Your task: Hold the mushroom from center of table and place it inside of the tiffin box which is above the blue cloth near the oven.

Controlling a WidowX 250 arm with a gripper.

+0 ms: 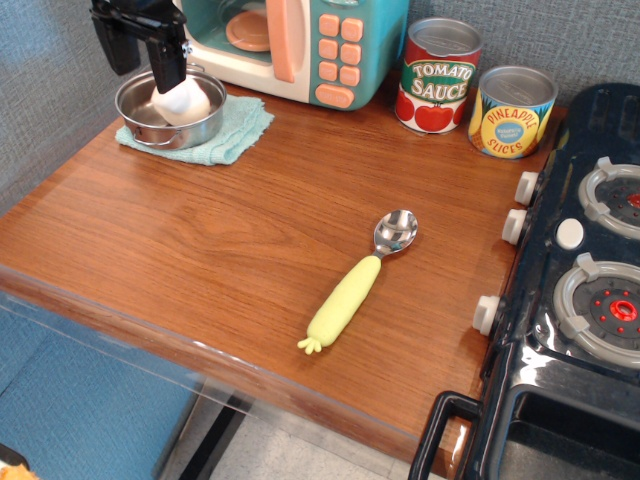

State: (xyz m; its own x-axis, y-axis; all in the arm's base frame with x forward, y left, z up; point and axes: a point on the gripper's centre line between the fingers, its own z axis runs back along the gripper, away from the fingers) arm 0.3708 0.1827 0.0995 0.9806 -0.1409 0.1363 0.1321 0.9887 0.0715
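The mushroom [186,101] lies inside the tiffin box [170,133], with its white stem showing; the cap is hard to make out. The tiffin box stands on the blue cloth [241,128] at the back left of the table [230,240], just left of the oven [335,45]. My gripper [137,60] hangs just above the tiffin box's back left rim. Its jaws are spread apart and hold nothing. The right finger [168,68] is close above the mushroom.
A yellow-handled spoon [358,282] lies right of the table's middle. A tomato sauce can [438,76] and a pineapple slices can [512,111] stand at the back right. A black toy stove [580,290] fills the right edge.
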